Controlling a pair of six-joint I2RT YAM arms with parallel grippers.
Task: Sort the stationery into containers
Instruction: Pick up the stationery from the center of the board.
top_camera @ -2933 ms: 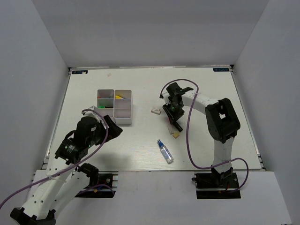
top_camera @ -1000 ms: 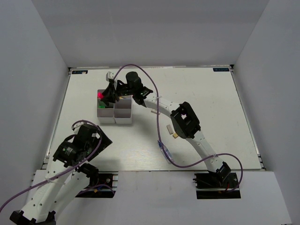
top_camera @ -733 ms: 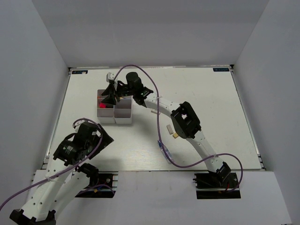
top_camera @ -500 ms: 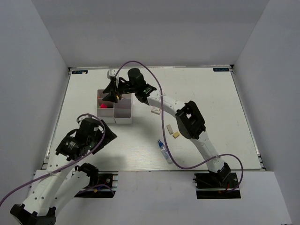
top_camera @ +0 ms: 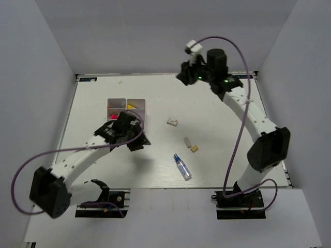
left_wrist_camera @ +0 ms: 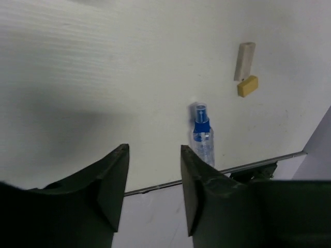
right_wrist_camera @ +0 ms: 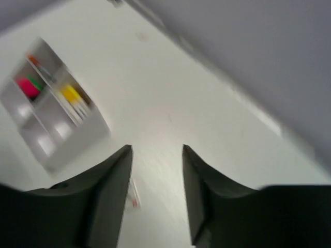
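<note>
The white organizer box [top_camera: 135, 124] stands left of the table's middle, with a red-capped highlighter [top_camera: 112, 117] and yellow-tipped pens [top_camera: 132, 107] in its compartments; the right wrist view shows the organizer box [right_wrist_camera: 57, 132] from high up. Right of it lie a white eraser [top_camera: 172, 122], a white stick [top_camera: 187, 141], a tan eraser [top_camera: 194, 148] and a blue-capped glue bottle [top_camera: 182, 168]. My left gripper [top_camera: 136, 140] hovers by the box's near right corner, open and empty [left_wrist_camera: 153, 150], above and short of the glue bottle [left_wrist_camera: 202, 137]. My right gripper [top_camera: 183, 75] is raised over the far edge, open and empty [right_wrist_camera: 156, 149].
Grey walls close the table on the left, back and right. The table's near metal edge [left_wrist_camera: 243, 166] runs just past the glue bottle. The white stick [left_wrist_camera: 244, 61] and tan eraser [left_wrist_camera: 247, 86] lie side by side. The right arm's purple cable [top_camera: 239, 129] hangs over the right side.
My right gripper has left the organizer and swung up to the back right, its jaws wider. The left arm has reached out past the box's near corner, its jaws narrower.
</note>
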